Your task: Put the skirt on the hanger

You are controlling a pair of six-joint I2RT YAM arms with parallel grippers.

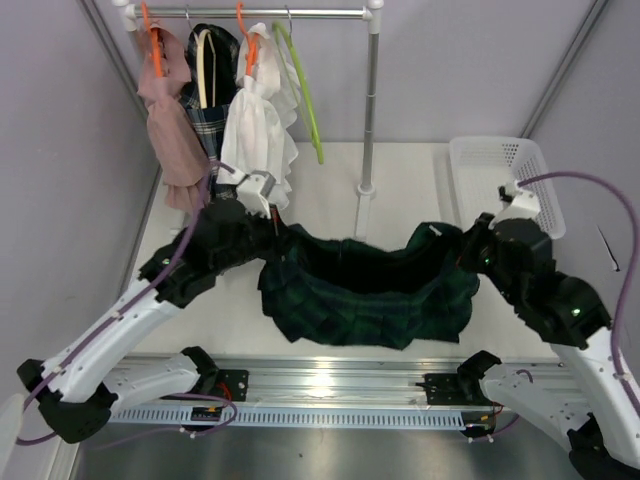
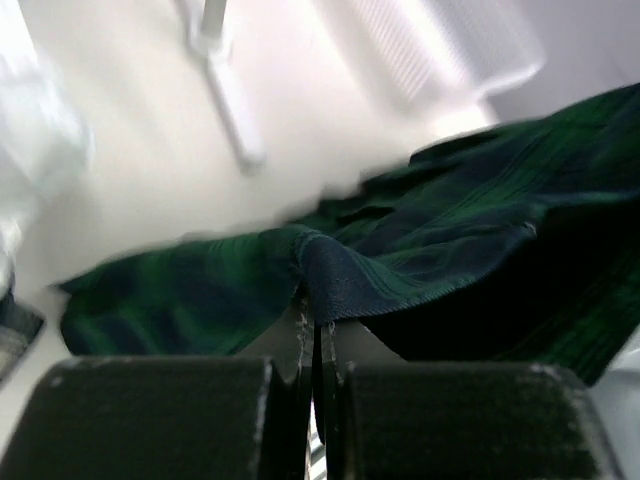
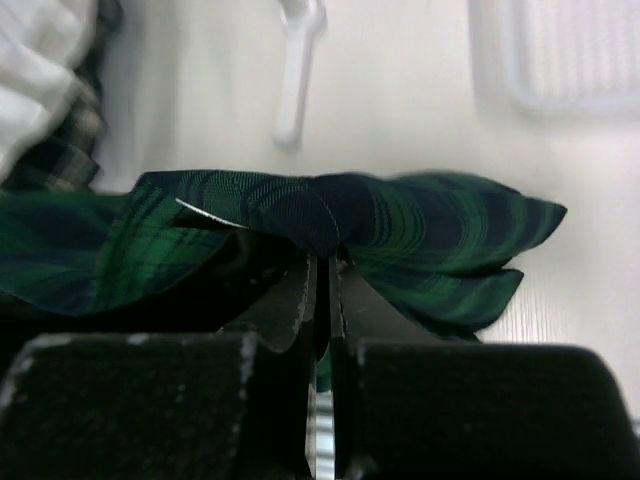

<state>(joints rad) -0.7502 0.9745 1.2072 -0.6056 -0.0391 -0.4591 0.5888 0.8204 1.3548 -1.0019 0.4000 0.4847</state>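
Both pairs of jaws are closed tight on the waistband of the dark green and navy tartan pleated skirt [image 1: 365, 295]. The left gripper [image 2: 313, 312] pinches a folded piece of the band at its left end, and the right gripper [image 3: 322, 272] pinches the right end. The skirt hangs stretched between the two arms. Its waist is open upward and sags in the middle, so the dark inside is visible. The pleated hem spreads down toward the front edge of the white table [image 1: 320, 205], close to the silver metal rail [image 1: 330, 385] that carries the arm bases. I cannot tell if the hem rests on the surface.

Behind the skirt a strip of bare table lies between the skirt and the white foot of the metal clothes rack [image 1: 371, 110]. To the right, at the far corner, stands a white plastic basket [image 1: 500, 165], near the right arm.

On the rack bar the lime green plastic hanger [image 1: 306, 100] hangs bare. It is just beside a white ruffled blouse [image 1: 260, 135], a dark checked garment [image 1: 208, 115] and a pink garment [image 1: 172, 135]. These clothes hang very near the left arm and the left wall.
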